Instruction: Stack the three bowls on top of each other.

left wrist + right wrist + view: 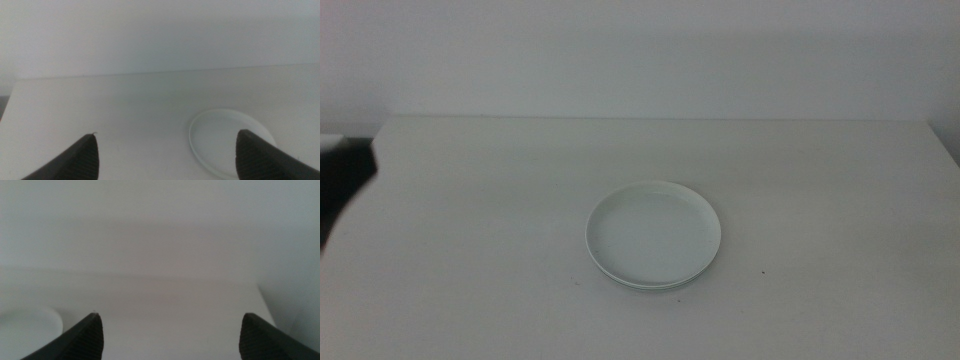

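The bowls (653,233) sit as one stack a little forward of the middle of the table (820,180), the uppermost dish pale, whitish and faintly green, shallow and round with a low upright rim and a smooth, plain inside. A second rim edge peeps out beneath it along the near side; how many dishes lie under the top one cannot be told. No writing or mark shows on them. The table is a matte off-white surface, bare around the stack apart from a tiny dark speck to its near right, and behind it rises a plain pale wall (640,50). Nothing stands close to the stack on any side. The left gripper (167,150) hangs above the table well to the left of the stack, showing only as a dark shape at the middle view's left edge; its jaws are spread wide and grip nothing. The right gripper (170,330) is likewise spread and empty, a pale rim just visible beside it.
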Controlling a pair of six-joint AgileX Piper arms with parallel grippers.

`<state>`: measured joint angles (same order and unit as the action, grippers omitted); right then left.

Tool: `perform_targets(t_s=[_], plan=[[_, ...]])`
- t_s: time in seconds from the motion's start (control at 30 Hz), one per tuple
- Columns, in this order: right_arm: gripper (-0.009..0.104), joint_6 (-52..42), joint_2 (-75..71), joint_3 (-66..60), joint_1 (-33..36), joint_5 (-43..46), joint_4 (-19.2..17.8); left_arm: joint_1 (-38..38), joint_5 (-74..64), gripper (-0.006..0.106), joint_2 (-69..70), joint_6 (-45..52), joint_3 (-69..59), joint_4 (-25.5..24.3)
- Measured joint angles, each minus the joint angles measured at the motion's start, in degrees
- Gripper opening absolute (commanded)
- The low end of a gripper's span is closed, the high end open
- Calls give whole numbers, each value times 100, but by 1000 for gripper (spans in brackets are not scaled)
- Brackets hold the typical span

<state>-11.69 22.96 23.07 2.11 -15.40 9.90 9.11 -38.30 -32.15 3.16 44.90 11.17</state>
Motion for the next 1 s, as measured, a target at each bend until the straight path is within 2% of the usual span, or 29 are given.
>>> perform_targets(t_s=[0.07, 0.23, 0.43, 0.6, 1.0], plan=[[77, 0, -299, -386, 0, 12, 0, 0, 13, 94, 544, 0, -506, -14], [77, 4, -1002, -1415, 0, 590, -25, 0, 505, 94, 1888, 0, -1886, -583], [77, 4, -1342, -2185, 0, 941, -83, 0, 1255, 94, 3014, 0, -3431, -503], [77, 4, -1427, -2285, -99, 800, -281, 0, 1843, 94, 3185, 0, -4337, -344], [77, 4, -1701, -2285, -303, 858, -314, 0, 2282, 94, 3194, 0, -4490, -206]])
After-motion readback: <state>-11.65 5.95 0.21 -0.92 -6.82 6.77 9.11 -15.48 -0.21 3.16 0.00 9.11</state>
